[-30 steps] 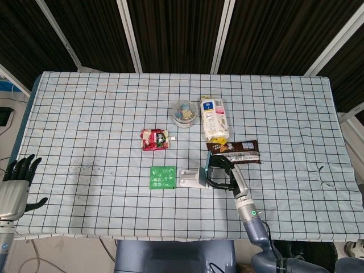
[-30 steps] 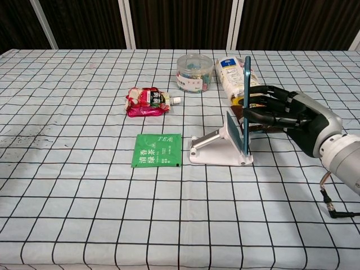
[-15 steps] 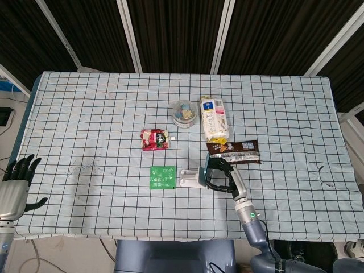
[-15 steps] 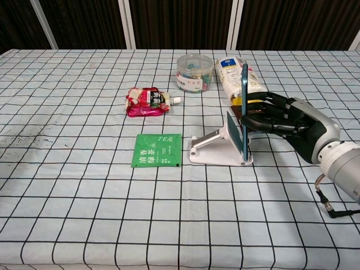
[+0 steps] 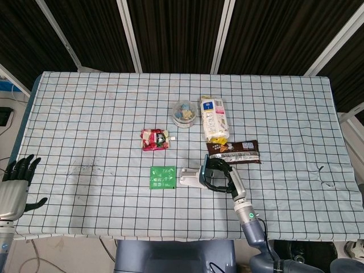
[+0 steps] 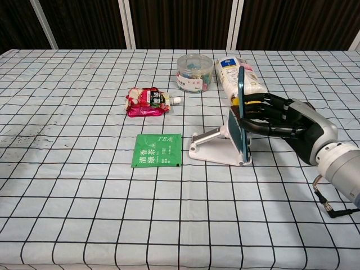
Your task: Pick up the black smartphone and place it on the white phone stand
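The black smartphone (image 6: 242, 115) stands on edge, tilted slightly towards the sloped plate of the white phone stand (image 6: 212, 151), with its lower end at the stand's lip. My right hand (image 6: 281, 119) still holds the phone from the right, fingers wrapped around its edge. From above, the phone (image 5: 204, 169) shows as a thin sliver between the stand (image 5: 190, 178) and my right hand (image 5: 223, 175). My left hand (image 5: 16, 181) hangs open at the table's near left corner, holding nothing.
A green tea sachet (image 6: 157, 150) lies just left of the stand. A red snack pouch (image 6: 145, 102), a round clear tub (image 6: 194, 72), a white bag lying down (image 6: 236, 77) and a brown wrapper (image 5: 234, 151) sit behind the stand.
My right hand has tipped the phone from upright to leaning slightly left towards the stand's plate and lowered it slightly. The stand shifted a little left. The left hand has not moved.
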`<state>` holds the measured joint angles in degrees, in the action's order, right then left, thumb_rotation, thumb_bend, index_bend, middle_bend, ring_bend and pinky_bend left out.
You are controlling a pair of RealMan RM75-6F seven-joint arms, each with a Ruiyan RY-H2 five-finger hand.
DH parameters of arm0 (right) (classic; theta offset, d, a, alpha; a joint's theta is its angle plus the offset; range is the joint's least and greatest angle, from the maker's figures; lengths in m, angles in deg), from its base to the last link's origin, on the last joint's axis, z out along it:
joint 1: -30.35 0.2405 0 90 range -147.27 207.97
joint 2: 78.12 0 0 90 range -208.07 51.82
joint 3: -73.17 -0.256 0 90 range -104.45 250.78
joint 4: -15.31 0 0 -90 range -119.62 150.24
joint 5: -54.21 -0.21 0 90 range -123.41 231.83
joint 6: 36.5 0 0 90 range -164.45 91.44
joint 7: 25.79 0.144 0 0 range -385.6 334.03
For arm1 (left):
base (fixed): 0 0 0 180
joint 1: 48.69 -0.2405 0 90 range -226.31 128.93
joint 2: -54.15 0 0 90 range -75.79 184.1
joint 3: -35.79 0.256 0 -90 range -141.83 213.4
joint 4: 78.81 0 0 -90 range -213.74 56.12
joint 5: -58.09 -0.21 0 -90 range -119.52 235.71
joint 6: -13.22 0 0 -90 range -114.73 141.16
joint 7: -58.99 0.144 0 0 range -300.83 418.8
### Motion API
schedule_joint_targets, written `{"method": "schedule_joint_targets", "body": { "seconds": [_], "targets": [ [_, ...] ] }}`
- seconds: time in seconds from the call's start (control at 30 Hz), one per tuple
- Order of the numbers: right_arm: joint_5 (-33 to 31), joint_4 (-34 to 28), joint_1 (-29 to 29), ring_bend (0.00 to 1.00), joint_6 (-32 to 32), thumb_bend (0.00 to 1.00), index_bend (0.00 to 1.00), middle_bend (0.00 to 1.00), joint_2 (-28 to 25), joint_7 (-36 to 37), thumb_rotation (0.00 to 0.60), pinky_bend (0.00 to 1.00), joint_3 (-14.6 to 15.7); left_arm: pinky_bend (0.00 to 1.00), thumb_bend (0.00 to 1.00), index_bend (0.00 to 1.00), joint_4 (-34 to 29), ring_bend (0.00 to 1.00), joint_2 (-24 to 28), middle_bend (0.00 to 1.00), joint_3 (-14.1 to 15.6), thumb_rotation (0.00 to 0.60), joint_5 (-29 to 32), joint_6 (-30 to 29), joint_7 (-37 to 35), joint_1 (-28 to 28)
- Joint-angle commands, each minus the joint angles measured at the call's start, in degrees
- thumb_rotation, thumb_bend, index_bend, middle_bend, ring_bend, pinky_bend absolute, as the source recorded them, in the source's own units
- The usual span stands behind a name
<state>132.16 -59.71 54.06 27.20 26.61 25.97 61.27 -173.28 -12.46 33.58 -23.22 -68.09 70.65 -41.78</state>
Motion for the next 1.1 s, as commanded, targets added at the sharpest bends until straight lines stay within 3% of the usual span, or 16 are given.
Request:
{"method": "schedule_joint_targets", "body": {
  "seconds": [0.03,0.37,0.8,1.1],
  "targets": [
    [-0.02,0.06,-0.06,0.22,0.01,0.63,0.60,0.49,0.02,-0.36,0.600,0.24,0.10,0.00,0.00,0.00,-0.03,0.00,0.01,0.00,0.00,0.600,0.01,0.00,-0.03,0.00],
    [-0.79,0.16,0.01,0.13,-0.19,0.26,0.49,0.40,0.35,-2.80,0.600,0.23,-0.17,0.00,0.00,0.00,-0.09,0.00,0.05,0.00,0.00,0.600,0.07,0.02,0.08,0.00],
    [-1.22,-0.77,-0.10,0.05,0.11,0.11,0.37,0.30,0.34,-5.01,0.600,0.19,-0.51,0.00,0.00,0.00,-0.14,0.00,0.06,0.00,-0.02,0.600,0.14,0.04,0.04,0.01],
    [-1.70,-1.48,-0.29,0.00,0.55,0.06,0.05,0.02,0.27,-8.61,0.600,0.16,-0.44,0.00,0.00,0.00,-0.19,0.00,0.11,0.00,0.00,0.600,0.03,-0.05,-0.12,-0.02]
  ]
}}
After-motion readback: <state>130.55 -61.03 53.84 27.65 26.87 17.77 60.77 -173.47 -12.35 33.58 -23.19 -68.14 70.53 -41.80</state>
